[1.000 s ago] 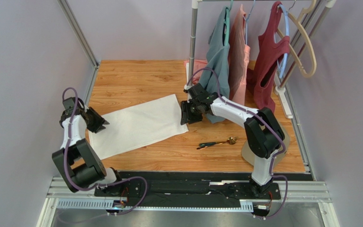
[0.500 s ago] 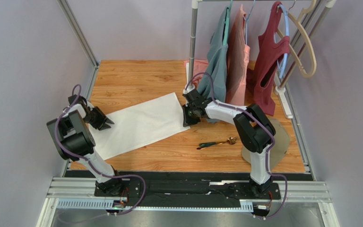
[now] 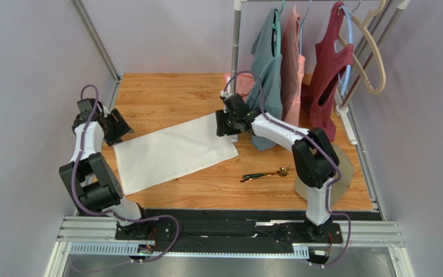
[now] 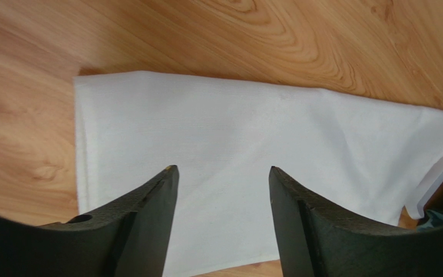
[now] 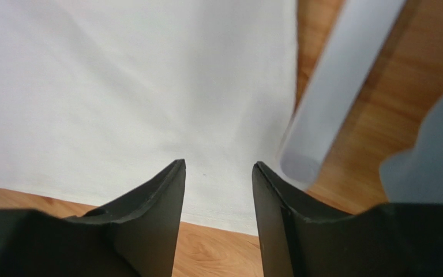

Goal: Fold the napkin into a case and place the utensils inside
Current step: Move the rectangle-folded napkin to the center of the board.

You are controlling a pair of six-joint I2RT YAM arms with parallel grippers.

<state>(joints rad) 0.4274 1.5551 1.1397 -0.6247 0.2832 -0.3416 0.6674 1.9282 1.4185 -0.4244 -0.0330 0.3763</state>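
a white rectangular cloth napkin lies flat on the wooden counter between lilac walls. the left end effector and right end effector hover at its short ends, both wide and empty.

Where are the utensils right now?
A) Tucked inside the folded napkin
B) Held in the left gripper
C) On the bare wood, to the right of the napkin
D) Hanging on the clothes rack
C: the utensils lie on the wooden tabletop, apart from the napkin, which is spread flat.
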